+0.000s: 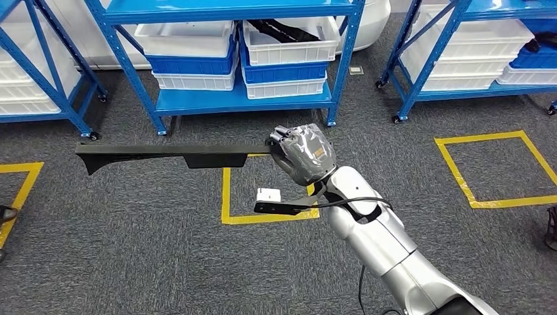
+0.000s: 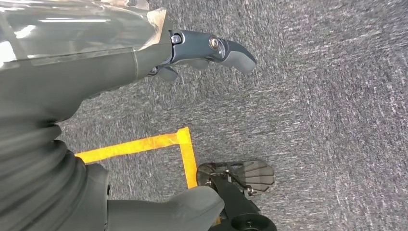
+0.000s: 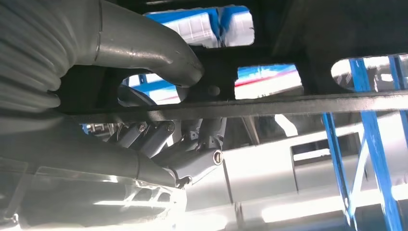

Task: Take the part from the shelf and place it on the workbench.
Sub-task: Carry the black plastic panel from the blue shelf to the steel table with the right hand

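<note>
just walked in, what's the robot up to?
The right hand grips one end of a long black part, held out level over the grey carpet. Blue shelves with white and blue bins stand ahead. The left hand holds nothing, above the carpet by yellow floor tape. So the part is off the shelf but not yet set down on any workbench.

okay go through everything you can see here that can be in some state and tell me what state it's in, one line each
Right hand: gripping one end of the long black part.
Long black part: held level above the carpet, off the shelf, not yet on any workbench.
Left hand: holding nothing, hanging over the carpet.
White bin: on the shelf, dark parts inside.
Blue shelf: standing, stacked with bins.
</note>
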Available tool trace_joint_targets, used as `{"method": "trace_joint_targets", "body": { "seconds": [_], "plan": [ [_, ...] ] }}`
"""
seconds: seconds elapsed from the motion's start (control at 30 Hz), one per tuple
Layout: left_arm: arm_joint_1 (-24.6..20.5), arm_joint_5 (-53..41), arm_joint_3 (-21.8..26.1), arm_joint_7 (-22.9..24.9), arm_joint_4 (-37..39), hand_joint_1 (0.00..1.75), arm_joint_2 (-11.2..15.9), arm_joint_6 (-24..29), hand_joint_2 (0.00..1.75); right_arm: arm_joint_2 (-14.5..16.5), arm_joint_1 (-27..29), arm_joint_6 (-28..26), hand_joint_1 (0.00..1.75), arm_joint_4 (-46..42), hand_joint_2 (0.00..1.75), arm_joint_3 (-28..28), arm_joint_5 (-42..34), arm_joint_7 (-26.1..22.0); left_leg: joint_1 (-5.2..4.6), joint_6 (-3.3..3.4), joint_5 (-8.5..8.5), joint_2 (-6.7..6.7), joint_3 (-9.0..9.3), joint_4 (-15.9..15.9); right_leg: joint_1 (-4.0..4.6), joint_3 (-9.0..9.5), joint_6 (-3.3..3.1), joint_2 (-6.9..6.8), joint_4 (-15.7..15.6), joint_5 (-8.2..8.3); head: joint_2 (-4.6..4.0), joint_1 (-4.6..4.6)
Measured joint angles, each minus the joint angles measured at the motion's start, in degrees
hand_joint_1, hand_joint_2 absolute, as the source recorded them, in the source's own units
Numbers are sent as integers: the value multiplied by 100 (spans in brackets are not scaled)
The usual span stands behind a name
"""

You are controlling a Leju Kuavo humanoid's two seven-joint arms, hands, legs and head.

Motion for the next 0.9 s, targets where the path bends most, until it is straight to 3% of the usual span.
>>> {"method": "trace_joint_targets", "body": {
  "seconds": [0.03, 0.07, 0.1, 0.13, 0.17, 0.23, 0.27, 0.3, 0.33, 0.37, 0.43, 0.5, 0.53, 0.6, 0.63, 0.67, 0.73, 0.77, 0.8, 0.83, 0.9],
  "plan": [
    [7, 10, 13, -9, 0, 0, -2, 5, 175, 16, -7, -1, 175, 0, 175, -2, 5, -4, -1, -36, 93, 1, -20, -48, 46, 65, -60, 12, -188, -73, 0, -1],
    [22, 19, 25, -15, 2, 0, -3, 7, 175, 22, -8, -2, 175, 2, 175, -3, 9, -9, 4, -70, 189, 3, -20, -109, 58, -1, -128, 13, -217, -45, 0, -14],
    [41, 26, 35, -20, 5, 0, -2, 9, 175, 30, -3, -2, 175, 7, 175, 1, 15, -12, 21, -94, 174, -4, -41, -132, 40, -46, -195, 2, -212, 28, 0, -24],
    [64, 28, 41, -22, 8, 0, -2, 9, 175, 35, 0, -1, 175, 11, 175, 4, 20, -14, 32, -110, 14, -15, -85, -49, 26, -98, -274, -8, -212, 109, 0, -32],
    [82, 29, 43, -25, 11, 0, -3, 9, 175, 44, 1, -1, 175, 15, 175, 8, 25, -14, 40, -117, -281, -32, -158, 177, 11, -165, -355, -20, -218, 201, 0, -53],
    [93, 31, 46, -28, 13, 0, -5, 9, 175, 63, -1, -1, 175, 18, 175, 15, 28, -14, 36, -111, -999, -73, -335, 957, 40, -335, -459, -32, -211, 380, 0, -75],
    [92, 31, 48, -30, 13, 0, -4, 9, 175, 71, 0, -2, 175, 19, 175, 18, 29, -14, 30, -111, -1204, -89, -393, 1377, 70, -437, -483, -35, -208, 464, 0, -81],
    [91, 31, 49, -32, 13, 0, -3, 9, 175, 76, 0, -2, 175, 20, 175, 22, 33, -14, 22, -104, -1253, -97, -391, 1681, 98, -538, -491, -36, -205, 546, 0, -77],
    [91, 30, 50, -36, 13, 0, -2, 9, 175, 82, 1, -2, 175, 21, 175, 26, 39, -14, 13, -83, -1178, -100, -304, 1826, 126, -645, -495, -36, -203, 631, 0, -79],
    [89, 30, 52, -39, 13, 0, -1, 9, 175, 88, 1, -1, 175, 22, 175, 29, 47, -14, 0, -49, -1042, -101, -138, 1776, 147, -737, -494, -34, -202, 706, 0, -80],
    [71, 31, 58, -46, 10, 0, 11, 9, 175, 110, -10, -1, 175, 22, 175, 31, 67, -14, -66, 85, -954, -116, 514, 1141, 184, -887, -477, -22, -198, 850, 0, -79],
    [31, 36, 66, -60, 5, 0, 29, 9, 175, 140, -38, -4, 175, 24, 175, 29, 87, -8, -152, 205, -1152, -123, 1184, 299, 212, -974, -429, -24, -196, 985, 0, -72],
    [16, 39, 69, -66, 3, 0, 34, 8, 175, 154, -54, -7, 175, 28, 175, 29, 92, -5, -186, 233, -1228, -120, 1352, 39, 219, -1005, -394, -33, -208, 1061, 0, -66],
    [5, 62, 73, -75, 2, 0, 27, 5, 175, 167, -74, -11, 175, 48, 175, 32, 94, -2, -196, 268, -1168, -91, 1322, -149, 226, -1072, -327, -47, -226, 1162, 0, -50],
    [7, 75, 75, -79, 2, 0, 24, 3, 175, 168, -77, -13, 175, 59, 175, 34, 94, -2, -188, 300, -1088, -73, 1256, -179, 227, -1118, -321, -42, -172, 1083, 0, -45],
    [13, 87, 78, -85, 2, 0, 20, 1, 175, 167, -78, -13, 175, 69, 175, 35, 94, -2, -176, 329, -996, -53, 1176, -204, 226, -1187, -331, -33, -38, 906, 0, -33],
    [18, 97, 86, -102, 2, 0, 21, -3, 175, 163, -82, -14, 175, 89, 175, 37, 94, -3, -163, 362, -817, -38, 973, -212, 188, -1358, -368, -20, 581, 333, 0, -13],
    [20, 96, 90, -109, 2, 0, 21, -5, 175, 163, -81, -15, 175, 97, 175, 37, 94, -3, -160, 353, -732, -34, 869, -211, 160, -1432, -353, -20, 968, 121, 0, -5],
    [21, 96, 93, -114, 2, 0, 19, -7, 175, 163, -79, -16, 175, 107, 175, 37, 94, -2, -153, 334, -639, -30, 753, -208, 129, -1462, -294, -20, 1337, 41, 0, 0],
    [22, 96, 97, -118, 2, 0, 17, -6, 175, 163, -79, -17, 175, 116, 175, 37, 94, -2, -141, 306, -551, -24, 636, -202, 99, -1439, -194, -21, 1580, 137, 0, 5],
    [26, 95, 101, -127, 2, 0, 13, -1, 175, 166, -78, -22, 175, 135, 175, 37, 94, 4, -102, 231, -386, -4, 404, -160, 32, -1147, 16, -22, 1533, 505, 0, 7]
  ]
}}
